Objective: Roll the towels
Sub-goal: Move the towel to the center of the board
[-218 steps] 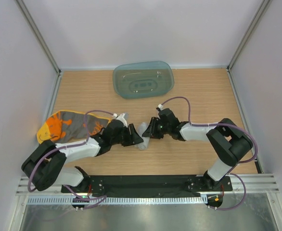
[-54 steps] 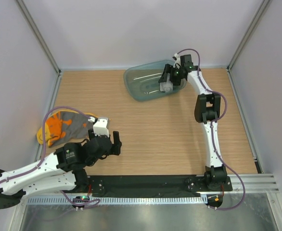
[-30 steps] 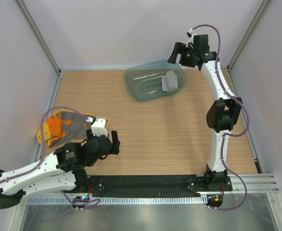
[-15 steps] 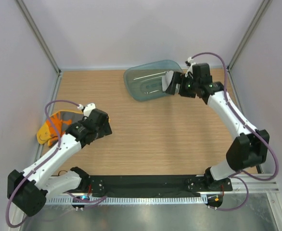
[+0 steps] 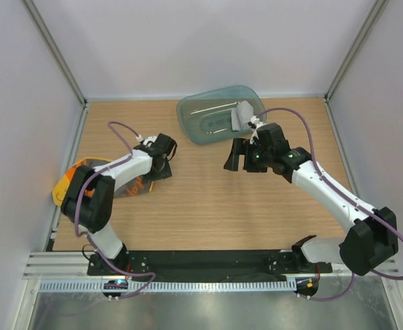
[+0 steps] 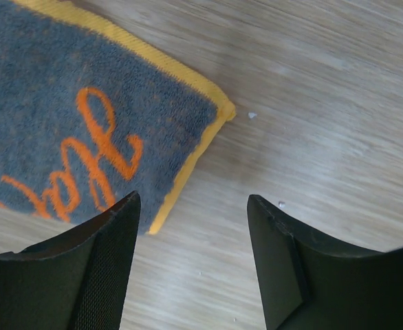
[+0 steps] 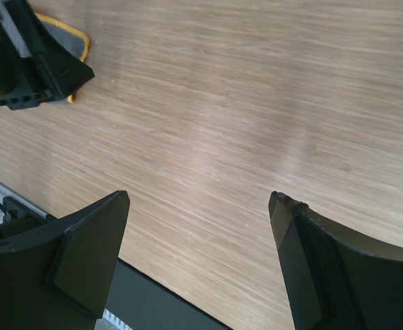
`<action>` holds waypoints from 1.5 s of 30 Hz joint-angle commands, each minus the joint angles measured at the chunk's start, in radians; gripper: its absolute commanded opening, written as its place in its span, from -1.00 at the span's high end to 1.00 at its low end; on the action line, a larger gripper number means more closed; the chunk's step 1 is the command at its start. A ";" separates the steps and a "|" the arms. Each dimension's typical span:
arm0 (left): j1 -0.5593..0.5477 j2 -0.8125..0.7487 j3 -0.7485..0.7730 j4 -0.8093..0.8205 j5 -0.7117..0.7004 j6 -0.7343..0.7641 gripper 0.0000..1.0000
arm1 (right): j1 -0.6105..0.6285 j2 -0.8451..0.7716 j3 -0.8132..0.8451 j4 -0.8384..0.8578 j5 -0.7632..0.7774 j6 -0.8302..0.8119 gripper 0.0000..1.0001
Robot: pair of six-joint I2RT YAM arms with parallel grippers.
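A flat towel [image 5: 72, 184] with a yellow border lies by the left wall. Its upper face [image 6: 64, 130] is grey with orange print. My left gripper [image 5: 159, 168] hovers open over the towel's right corner [image 6: 219, 110]. The left gripper [image 6: 191, 205] has bare wood between its jaws, and the left finger [image 6: 112, 247] overlaps the towel's edge. A rolled grey towel [image 5: 243, 113] rests at the right end of the teal tray [image 5: 194, 110]. My right gripper [image 5: 237, 161] hangs open and empty over mid-table. In the right wrist view the right gripper [image 7: 200, 201] faces bare wood.
The wooden table is boxed in by white walls at the left, back and right. A black base strip [image 7: 160, 302] runs along the near edge. From the right wrist, the left gripper [image 7: 29, 65] and the towel's corner [image 7: 74, 33] show at top left.
My right arm has drawn back from the tray to mid-table, leaving the rolled grey towel there. My left arm has reached out to the flat towel's right corner, its jaws a little wider.
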 commanded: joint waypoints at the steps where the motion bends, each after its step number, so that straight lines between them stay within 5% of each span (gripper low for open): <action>1: 0.018 0.054 0.058 0.008 -0.022 -0.018 -0.28 | -0.004 -0.092 0.018 -0.010 0.055 0.005 -0.79; 6: 0.067 0.086 0.027 0.041 0.020 -0.019 -0.22 | -0.004 -0.141 0.031 -0.076 0.075 -0.028 -0.79; 9: 0.089 0.112 0.009 0.054 0.037 -0.025 0.05 | -0.004 -0.164 0.015 -0.079 0.077 -0.028 -0.79; 13: 0.100 0.122 -0.018 0.081 0.087 -0.033 1.00 | -0.004 -0.163 0.011 -0.088 0.073 -0.028 -0.79; 18: 0.065 0.074 -0.076 0.139 0.159 -0.085 1.00 | -0.005 -0.181 -0.005 -0.093 0.124 -0.025 -0.79; 28: -0.386 0.165 0.178 0.140 0.267 -0.307 1.00 | -0.005 -0.252 -0.061 -0.148 0.366 0.044 -0.80; 30: -0.454 0.227 0.257 0.136 0.300 -0.315 0.92 | -0.013 -0.267 -0.065 -0.186 0.452 0.061 -0.83; 34: -0.509 0.266 0.404 0.100 0.331 -0.297 -0.05 | -0.028 -0.298 -0.067 -0.240 0.526 0.083 -0.86; 37: -0.503 0.170 0.389 0.083 0.281 -0.269 -0.32 | -0.031 -0.310 -0.081 -0.235 0.502 0.107 -0.86; 42: -0.424 -0.042 0.279 -0.018 0.150 -0.167 -0.50 | -0.031 -0.254 -0.189 -0.093 0.223 0.169 -0.78; 45: -0.287 -0.200 0.156 -0.043 0.101 -0.101 -0.53 | -0.024 -0.136 -0.249 0.056 0.065 0.221 -0.69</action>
